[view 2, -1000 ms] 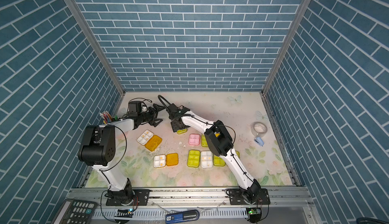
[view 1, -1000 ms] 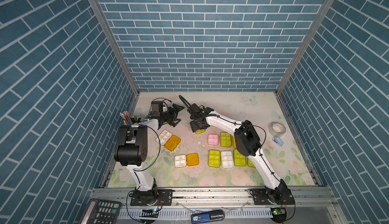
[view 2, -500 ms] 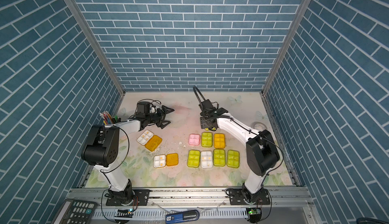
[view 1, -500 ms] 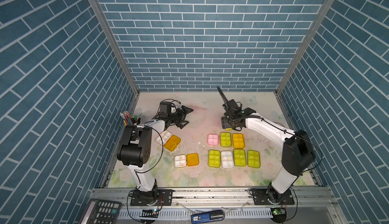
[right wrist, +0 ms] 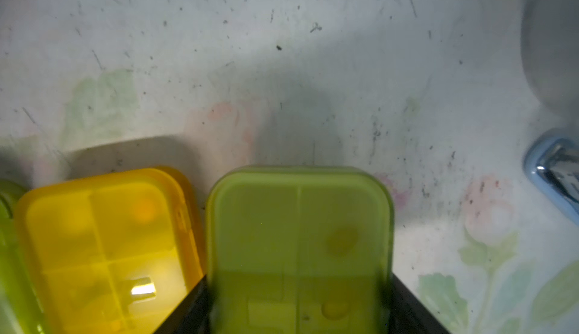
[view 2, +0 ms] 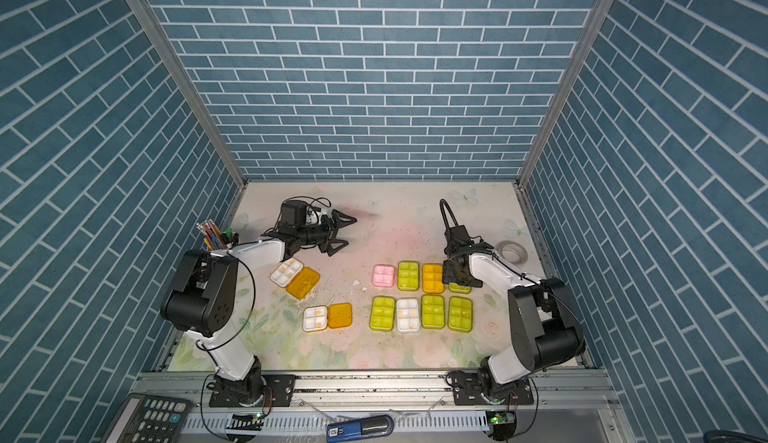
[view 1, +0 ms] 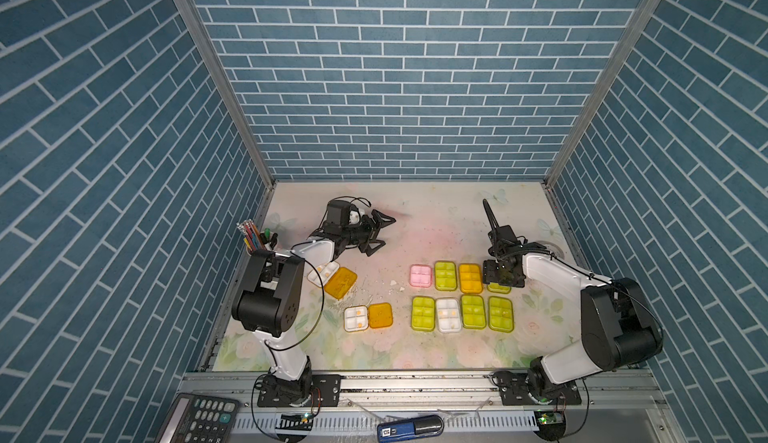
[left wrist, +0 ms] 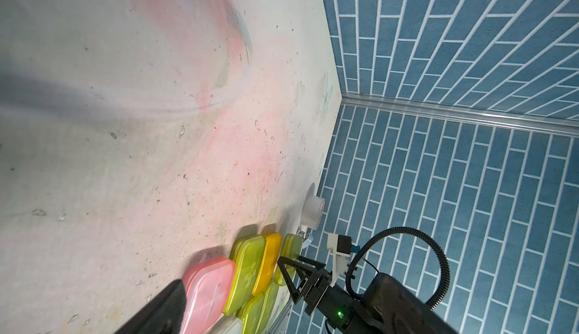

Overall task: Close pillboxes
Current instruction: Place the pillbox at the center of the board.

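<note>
Several closed pillboxes lie in two rows right of centre: pink (view 1: 421,275), yellow-green (view 1: 446,275) and orange (view 1: 470,278) behind, with yellow-green ones and a clear one (view 1: 448,315) in front. My right gripper (view 1: 503,281) is shut on a closed yellow-green pillbox (right wrist: 297,238) at the back row's right end, low beside the orange one (right wrist: 103,238). Two pillboxes lie open at the left, white trays with orange lids flat beside them (view 1: 332,279) (view 1: 368,317). My left gripper (view 1: 381,235) hovers open and empty behind them.
A pencil cup (view 1: 254,235) stands at the left wall. A tape roll (view 2: 512,251) and a small blue clip (right wrist: 554,166) lie near the right wall. White crumbs (view 1: 395,283) dot the mat's middle. A black calculator (view 1: 199,420) sits outside the front rail.
My right arm swung from left of centre to the right, carrying the yellow-green pillbox, and lowered it at the back row's right end. The left gripper shifted slightly right.
</note>
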